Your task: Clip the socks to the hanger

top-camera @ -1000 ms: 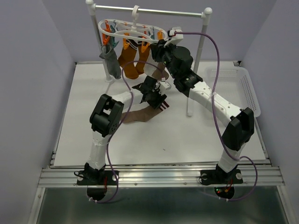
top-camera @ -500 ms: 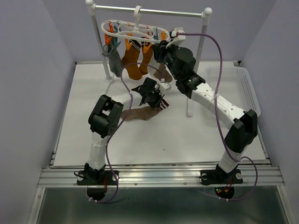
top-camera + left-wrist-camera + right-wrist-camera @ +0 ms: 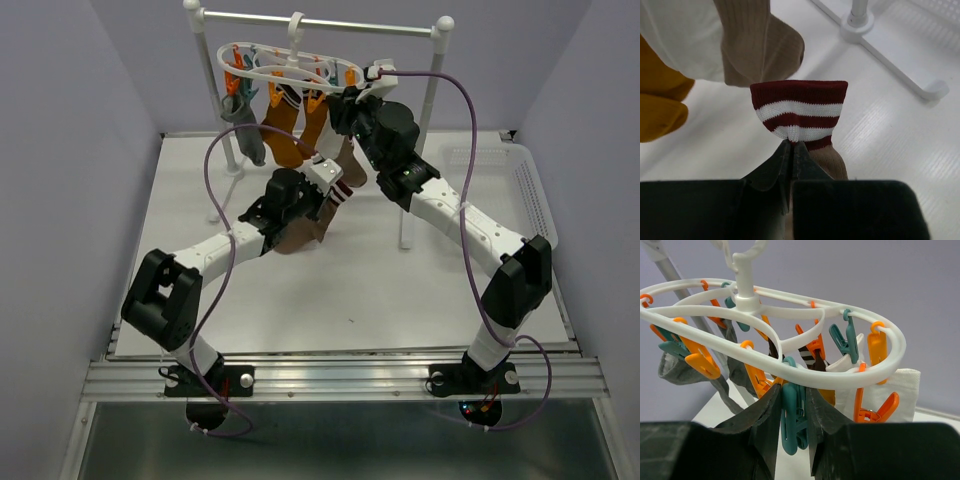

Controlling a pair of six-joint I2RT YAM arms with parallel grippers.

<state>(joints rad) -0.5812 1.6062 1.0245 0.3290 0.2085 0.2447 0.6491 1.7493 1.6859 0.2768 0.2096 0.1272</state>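
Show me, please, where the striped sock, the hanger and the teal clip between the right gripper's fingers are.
striped sock point(image 3: 799, 107), left wrist view, on the red and white cuff.
hanger point(image 3: 746, 300), right wrist view, on the white hub under the hook.
teal clip point(image 3: 792, 420), right wrist view, on its lower body.

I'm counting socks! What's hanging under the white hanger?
Orange and teal clips, a grey sock, two mustard socks, a beige sock and a white sock. A dark striped bit peeks between clips; the rest of it is covered.
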